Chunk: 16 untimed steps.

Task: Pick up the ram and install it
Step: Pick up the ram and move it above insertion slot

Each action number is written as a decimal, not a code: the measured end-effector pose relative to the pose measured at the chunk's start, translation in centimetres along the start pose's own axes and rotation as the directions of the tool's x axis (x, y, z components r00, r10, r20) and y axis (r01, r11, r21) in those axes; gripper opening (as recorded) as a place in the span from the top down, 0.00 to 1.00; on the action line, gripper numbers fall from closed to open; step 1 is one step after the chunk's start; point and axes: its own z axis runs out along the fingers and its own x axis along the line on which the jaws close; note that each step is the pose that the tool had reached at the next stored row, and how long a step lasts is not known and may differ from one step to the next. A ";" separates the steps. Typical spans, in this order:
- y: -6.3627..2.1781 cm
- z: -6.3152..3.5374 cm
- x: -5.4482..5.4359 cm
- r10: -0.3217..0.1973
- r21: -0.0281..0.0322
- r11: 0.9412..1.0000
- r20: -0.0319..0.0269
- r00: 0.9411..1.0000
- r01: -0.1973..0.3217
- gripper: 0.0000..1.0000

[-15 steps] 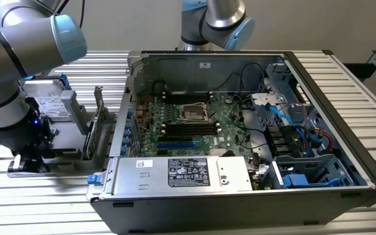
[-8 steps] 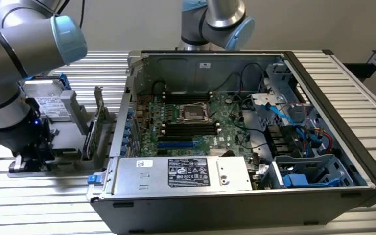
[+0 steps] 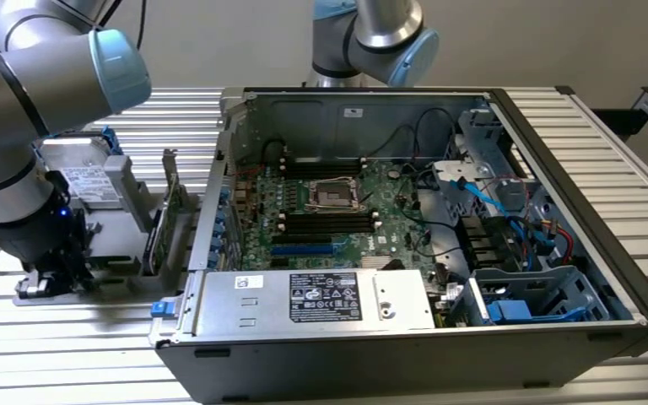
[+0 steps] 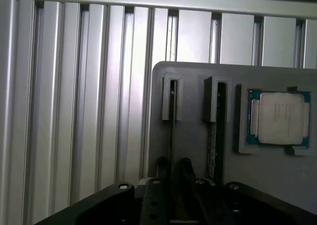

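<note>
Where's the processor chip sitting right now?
In the wrist view, the processor chip lies flat in a recess of the gray holder, next to its two narrow slots. That holder sits at the exterior view's left, outside the computer case.

- Table — ribbed metal, pale silver with a satin sheen.
- Holder — grey plastic, matt and smooth.
- Processor — dull silver metal lid on a green board.
- Gripper — black, matt.
- Power supply — bare sheet metal, paper label.
- Arm — smooth silver-grey shell, slightly glossy.
</note>
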 end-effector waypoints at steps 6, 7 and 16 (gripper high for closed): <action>0.00 0.13 0.0 0.000 0.000 1.000 0.000 1.000 0.000 0.86; 0.00 0.14 0.0 0.000 0.000 1.000 0.000 1.000 0.000 0.86; -0.01 0.10 0.0 0.000 0.000 1.000 0.000 1.000 0.000 0.86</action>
